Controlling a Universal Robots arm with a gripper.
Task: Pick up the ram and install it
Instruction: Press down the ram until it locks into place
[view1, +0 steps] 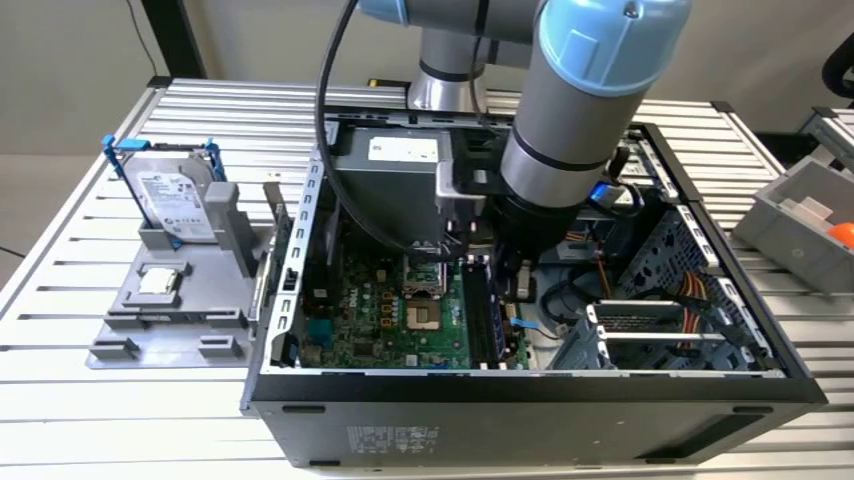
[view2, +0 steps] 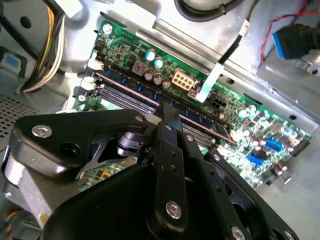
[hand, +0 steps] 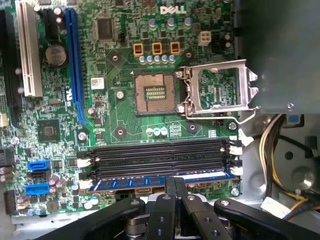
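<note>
The ram (hand: 135, 182) is a long blue stick lying in the memory slot closest to my gripper, with white latches (hand: 235, 170) at the slot ends. The second wrist view has the ram (view2: 205, 119) running across the green motherboard (view2: 250, 120). My gripper (hand: 175, 184) is shut, its two black fingertips pressed together and resting on the ram's top edge near its middle. The fingers sit side by side along the stick's length, not across it. In the exterior view the gripper (view1: 514, 285) reaches down inside the open computer case (view1: 534, 385).
Three empty black memory slots (hand: 160, 155) lie beside the ram, with the open processor socket (hand: 156, 93) beyond. Cable bundles (hand: 280, 150) and drive cages (view1: 654, 320) crowd one side of the case. Outside it, a grey fixture (view1: 127, 345) holds a hard drive (view1: 180, 200) and a small chip (view1: 158, 282).
</note>
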